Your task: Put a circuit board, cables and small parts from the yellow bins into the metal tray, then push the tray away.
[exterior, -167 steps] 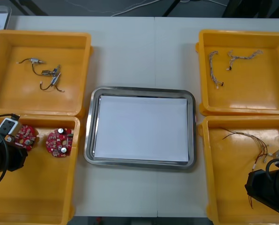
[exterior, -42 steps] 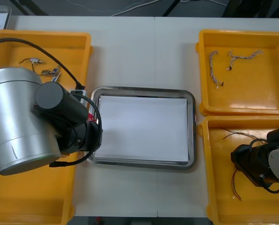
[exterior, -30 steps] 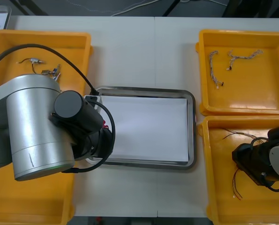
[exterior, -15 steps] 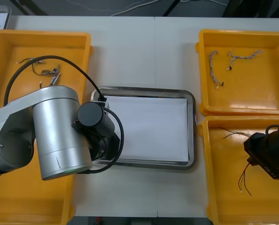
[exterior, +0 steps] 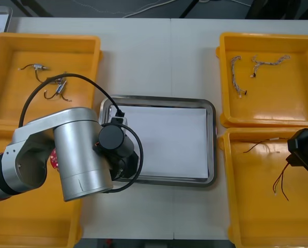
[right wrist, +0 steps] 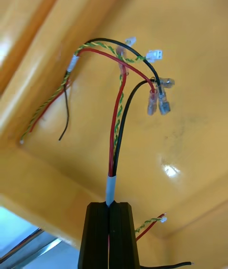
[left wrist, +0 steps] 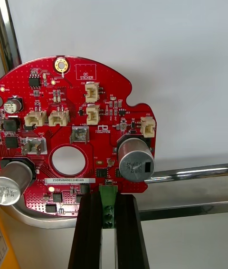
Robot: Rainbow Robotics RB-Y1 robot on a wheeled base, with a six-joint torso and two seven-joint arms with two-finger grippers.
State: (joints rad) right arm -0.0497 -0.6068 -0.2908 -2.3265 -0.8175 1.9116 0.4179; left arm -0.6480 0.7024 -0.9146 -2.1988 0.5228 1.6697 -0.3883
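As left hand's (left wrist: 108,209) board (left wrist: 107,102) overhangs tray rim (left wrist: 190,173), right hand (right wrist: 110,208) grips cables (right wrist: 116,126).

shiny metal tray (exterior: 212,139), matt white inside; glossy plastic bins (exterior: 278,111); matt black fingers (left wrist: 88,235); matt circuit board (left wrist: 76,107); smooth-sheathed cables (right wrist: 116,126)

The room light is bright and even, and it comes from above. The metal tray (exterior: 213,139) shines along its rim, with a white streak there in the left wrist view. One small glare spot lies on the floor of the yellow bin (right wrist: 190,121), near the cables (right wrist: 115,136). The circuit board (left wrist: 71,121) is lit evenly. Shadows are faint.
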